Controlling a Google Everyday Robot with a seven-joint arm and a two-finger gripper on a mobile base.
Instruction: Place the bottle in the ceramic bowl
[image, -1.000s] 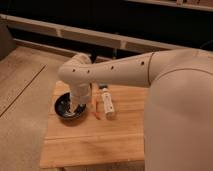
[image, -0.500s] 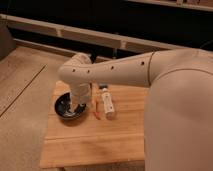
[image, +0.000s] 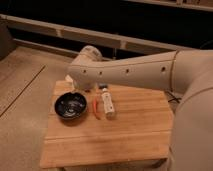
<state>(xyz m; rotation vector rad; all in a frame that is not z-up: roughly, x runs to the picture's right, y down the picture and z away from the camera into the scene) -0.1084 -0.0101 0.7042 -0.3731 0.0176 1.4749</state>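
1. Bottle (image: 107, 102) lies flat on the table (image: 135, 125), near the bowl (image: 70, 106).
2. Likely light, stiff, slick, prone to rolling; pinch mid-body.
3. Gripper (image: 99, 86) hangs by its cap end, jaws spread wide, holding nothing.

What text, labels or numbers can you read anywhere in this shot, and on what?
Bottle label: faint marks, too blurred to read.
Bowl, stick, table, arm: no text visible.
Gripper, mostly hidden under the arm by the bottle's cap end: no markings visible.
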